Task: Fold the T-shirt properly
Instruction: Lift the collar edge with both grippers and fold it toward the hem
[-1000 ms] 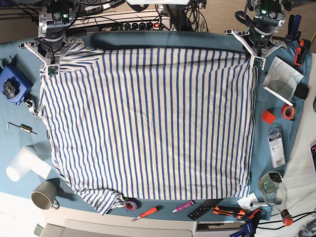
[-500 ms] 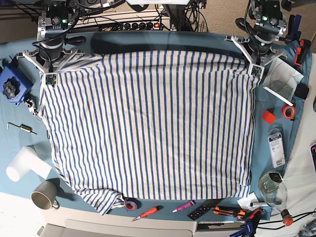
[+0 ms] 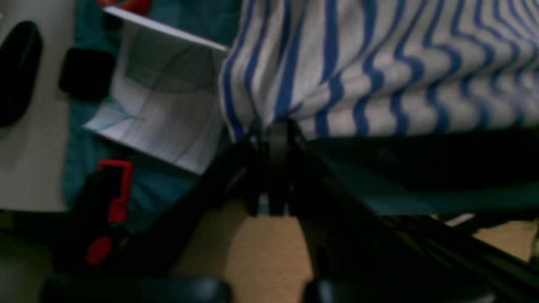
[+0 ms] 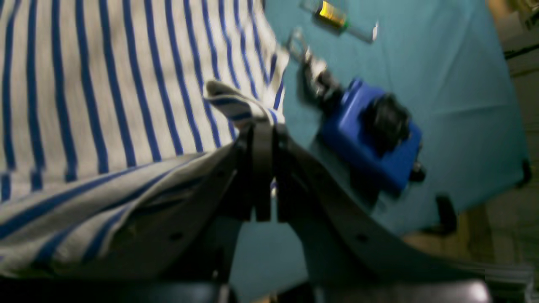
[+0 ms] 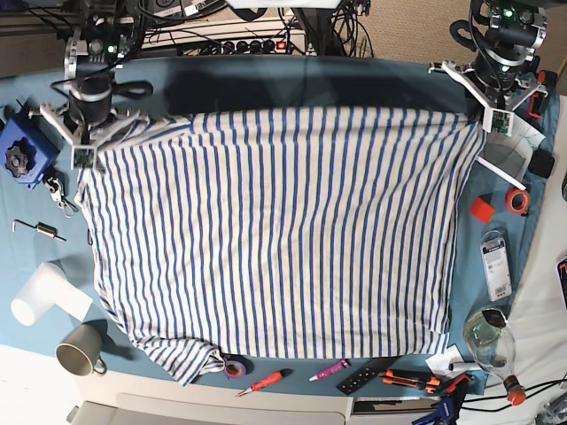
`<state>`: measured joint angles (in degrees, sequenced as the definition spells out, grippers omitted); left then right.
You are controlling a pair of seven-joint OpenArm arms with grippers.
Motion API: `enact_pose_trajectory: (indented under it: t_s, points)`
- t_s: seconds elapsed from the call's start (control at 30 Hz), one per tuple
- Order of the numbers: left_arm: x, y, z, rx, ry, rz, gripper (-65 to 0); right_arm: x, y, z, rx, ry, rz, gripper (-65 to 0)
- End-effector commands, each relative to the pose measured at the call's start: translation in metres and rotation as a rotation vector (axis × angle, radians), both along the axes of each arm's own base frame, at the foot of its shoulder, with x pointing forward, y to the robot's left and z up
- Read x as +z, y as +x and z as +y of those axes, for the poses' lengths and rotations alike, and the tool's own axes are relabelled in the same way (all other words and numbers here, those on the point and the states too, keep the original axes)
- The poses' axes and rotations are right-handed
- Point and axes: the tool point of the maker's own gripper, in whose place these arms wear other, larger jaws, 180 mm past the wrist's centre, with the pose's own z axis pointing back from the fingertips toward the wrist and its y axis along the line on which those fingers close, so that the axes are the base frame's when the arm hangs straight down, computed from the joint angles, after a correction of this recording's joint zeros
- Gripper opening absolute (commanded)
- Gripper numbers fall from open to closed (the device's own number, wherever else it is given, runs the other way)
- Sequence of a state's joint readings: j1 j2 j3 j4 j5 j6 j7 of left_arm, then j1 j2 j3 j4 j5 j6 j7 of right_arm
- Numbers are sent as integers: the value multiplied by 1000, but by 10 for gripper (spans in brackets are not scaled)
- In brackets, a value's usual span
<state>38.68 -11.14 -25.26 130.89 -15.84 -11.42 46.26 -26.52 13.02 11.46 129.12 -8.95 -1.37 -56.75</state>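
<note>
The large white cloth T-shirt with thin blue stripes (image 5: 275,230) is spread over the teal-covered table (image 5: 266,75), filling most of it. Its two far corners are pinched. The left hand (image 5: 497,122), at the far right of the base view, is closed tight on that corner, with cloth bunched at the fingertips (image 3: 278,134) in the wrist view. The right hand (image 5: 82,158), at the far left, is pressed together on the other far corner, a small striped fold sticking up above it (image 4: 238,105). The far edge is pulled fairly straight between the hands and lifted, a shadow lying under it. The body lies mostly flat with light ripples. A sleeve is crumpled at the near-left corner. A blue plastic block with a black knob (image 5: 22,150) sits just left of the right hand.
</note>
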Motion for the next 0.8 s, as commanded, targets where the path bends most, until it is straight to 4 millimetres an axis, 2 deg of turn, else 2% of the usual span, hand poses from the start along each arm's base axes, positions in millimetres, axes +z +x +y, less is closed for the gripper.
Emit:
enact_pose_trajectory:
  t_s: [0.0, 0.17, 0.37, 0.63, 0.77]
  points:
    - [8, 3, -1, -21, 9, -34, -650, 15, 7, -2, 7, -31, -53, -650]
    - [18, 12, -6, -52, 3, -106, -650, 23, 20, -3, 9, -31, -92, -650]
    - [24, 19, -6, -53, 0, -146, -650, 10, 34, -13, -21, -19, -75, -650]
    - [4, 37, 5, -13, -22, -136, -650, 15, 55, -19, -36, -12, -115, -650]
    - [7, 51, 8, -9, -23, -163, -650, 10, 67, -25, -53, -1, -116, -650]
